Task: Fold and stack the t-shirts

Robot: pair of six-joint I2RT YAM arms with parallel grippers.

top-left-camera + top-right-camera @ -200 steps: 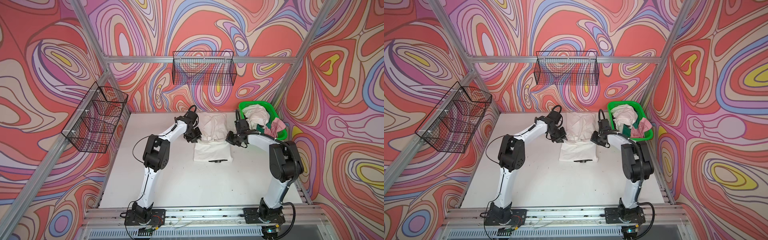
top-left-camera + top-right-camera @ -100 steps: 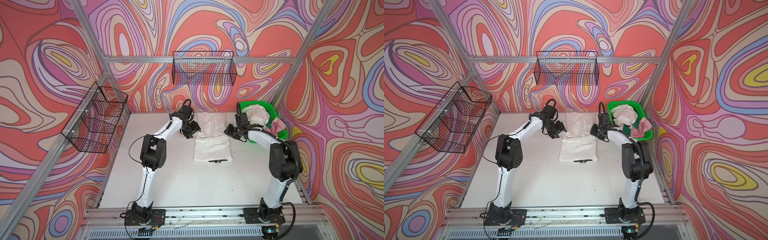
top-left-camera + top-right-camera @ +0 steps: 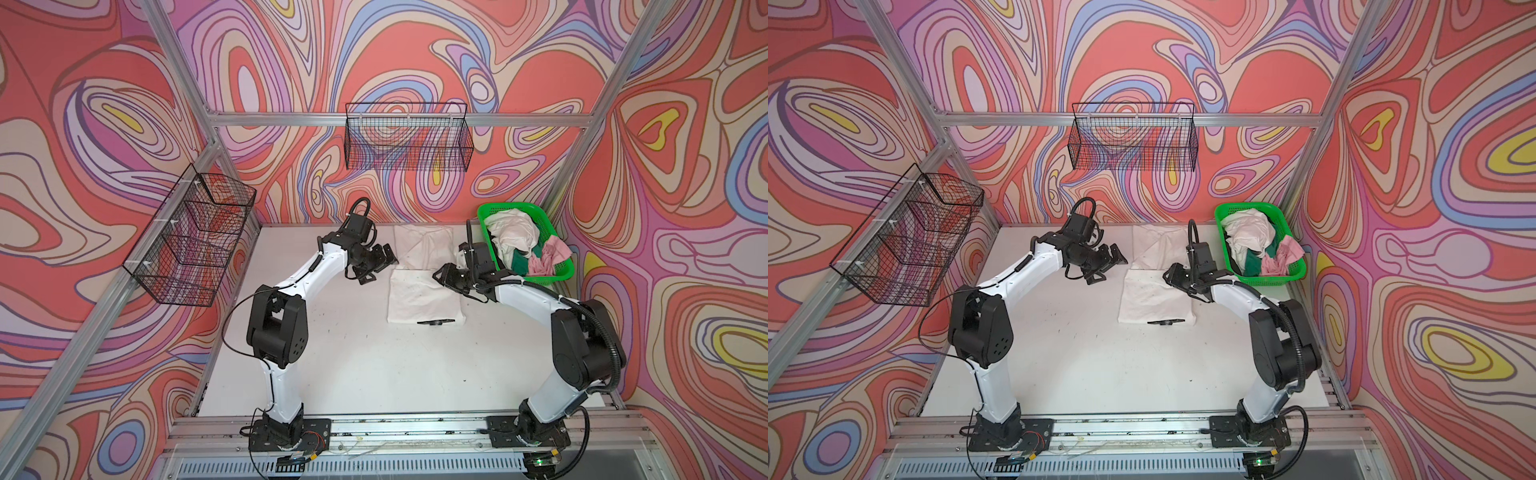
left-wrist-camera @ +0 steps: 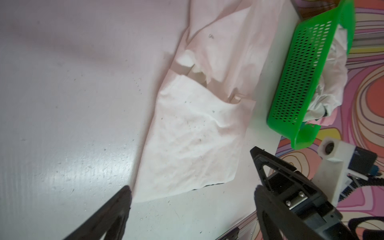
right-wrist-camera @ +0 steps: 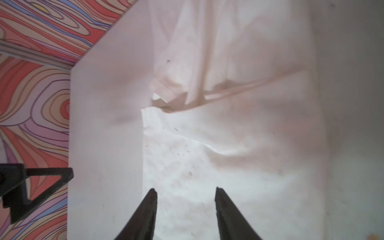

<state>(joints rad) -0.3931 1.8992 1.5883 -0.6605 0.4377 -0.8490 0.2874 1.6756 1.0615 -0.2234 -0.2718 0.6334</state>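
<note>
Left wrist view: left gripper (image 4: 190, 169), fingers wide apart, empty; white t-shirt (image 4: 193, 128) just ahead. Right gripper (image 5: 185, 189), fingers parted, empty, over same t-shirt. Other t-shirts (image 3: 513, 235) in basket (image 3: 552, 279) beside it.

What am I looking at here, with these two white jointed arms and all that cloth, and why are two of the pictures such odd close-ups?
These are two robot arms fixed to a rail at the front of a white table. Each ends in a two-fingered pincer called a gripper. Two pictures come from a camera pair high above, so they look nearly alike. The close-ups come from small cameras on the arms' wrists, looking out past the dark fingers.

On the table lies a white t-shirt, partly folded. Beside it stands a green plastic mesh basket holding a white garment, a dark green garment and a pink garment, all crumpled.

The left gripper is beside the shirt, and the right gripper is over it. Both are open and hold nothing. Black wire baskets hang on the walls.
</note>
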